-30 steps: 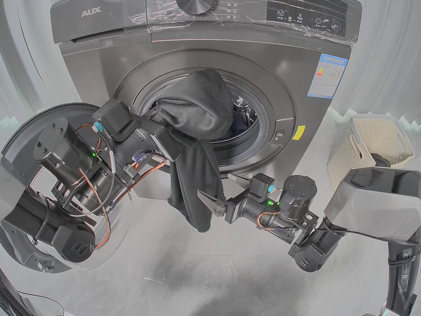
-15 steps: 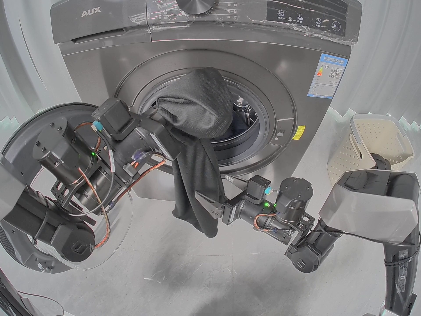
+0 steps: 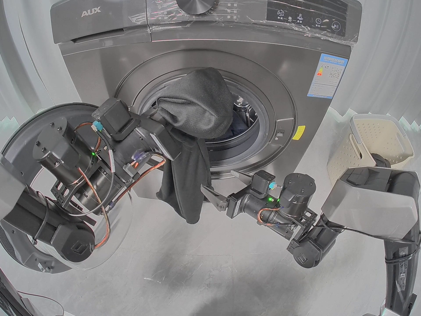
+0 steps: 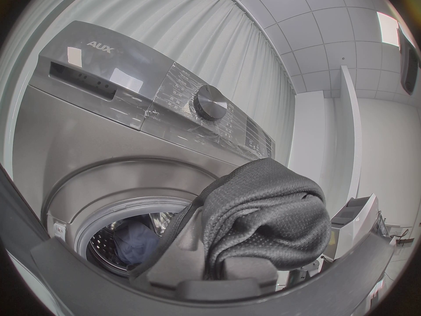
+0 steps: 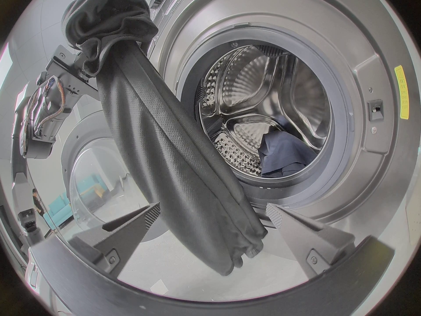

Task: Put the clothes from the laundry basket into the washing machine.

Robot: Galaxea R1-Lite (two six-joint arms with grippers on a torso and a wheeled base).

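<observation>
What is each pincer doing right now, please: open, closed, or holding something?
Left pincer: closed on the black garment, which drapes over it and hangs down.
Right pincer: open, holding nothing, beside the garment's hanging end.

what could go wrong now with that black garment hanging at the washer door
1. Most of the black garment hangs outside, below the drum opening; if the left gripper lets go now, it would likely slide to the floor.
2. The open right gripper sits by the dangling end and could snag it or push it away from the drum.
</observation>
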